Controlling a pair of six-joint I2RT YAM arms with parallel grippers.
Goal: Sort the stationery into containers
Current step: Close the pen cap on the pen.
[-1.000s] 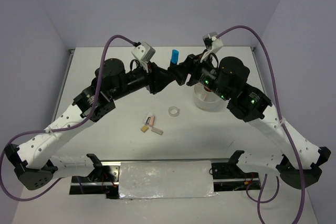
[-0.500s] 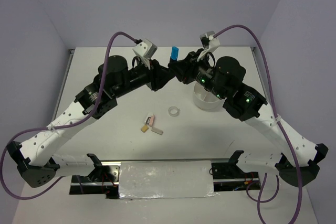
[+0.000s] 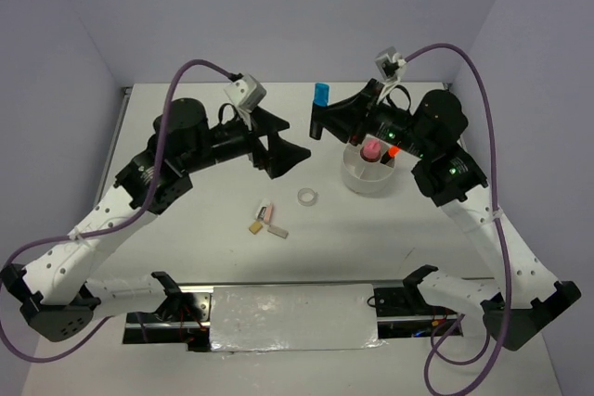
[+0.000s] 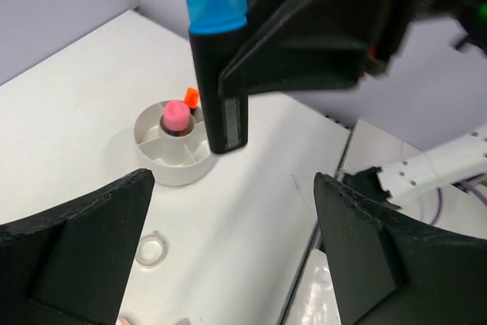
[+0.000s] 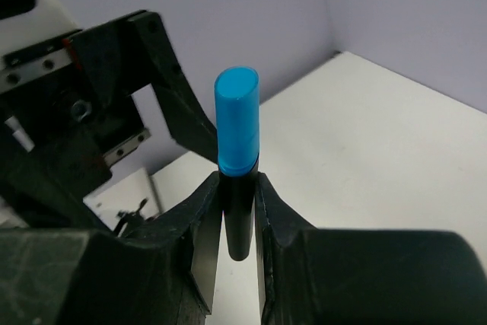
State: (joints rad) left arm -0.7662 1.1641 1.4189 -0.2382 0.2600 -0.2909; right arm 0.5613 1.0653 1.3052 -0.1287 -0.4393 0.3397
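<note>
The right gripper (image 5: 237, 211) clamps its jaws narrowly on the upright blue-capped marker (image 5: 237, 123), with the white divided tub (image 3: 364, 185) on the surface below and just behind them, while the left gripper (image 3: 288, 142), jaws wide and empty, faces it nearby.

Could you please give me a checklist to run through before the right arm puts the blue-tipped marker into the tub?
1. The right tool is shut on the blue-tipped marker: ok.
2. The left tool is open and apart from the marker: ok.
3. The marker stands upright in the grip, blue cap up: ok.
4. The white tub has a free compartment: ok. The pink cylinder sits in the middle one and the orange-tipped marker in a far one, and the near ones look empty.
5. The marker is above the tub: not ok, it hangs off to one side.
</note>
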